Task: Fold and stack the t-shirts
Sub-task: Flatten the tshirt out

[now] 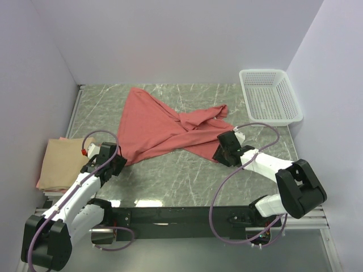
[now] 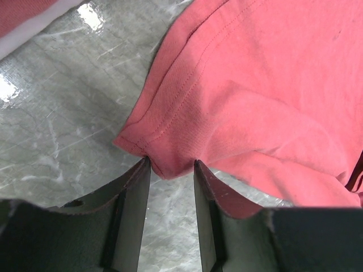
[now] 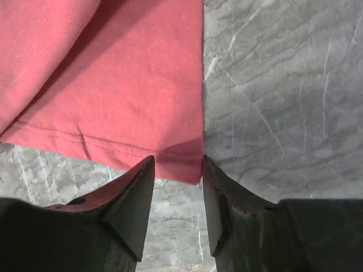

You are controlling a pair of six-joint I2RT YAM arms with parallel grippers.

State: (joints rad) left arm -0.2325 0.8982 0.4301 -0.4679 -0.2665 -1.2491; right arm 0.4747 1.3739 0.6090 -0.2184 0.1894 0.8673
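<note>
I see the salmon-red cotton t-shirt (image 1: 164,127) unfolded; left fingers (image 2: 170,170) parted at its corner, right fingers (image 3: 176,170) parted at its hem.

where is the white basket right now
In the top view the white mesh basket sits at the table's far right corner against the right wall, just beyond the salmon-red t-shirt spread mid-table.

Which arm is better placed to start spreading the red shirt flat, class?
Left, probably. Its gripper already has the salmon-red t-shirt's hem corner bunched between its parted fingers. The right gripper only brackets a flat corner, apparently without pinching it.
</note>
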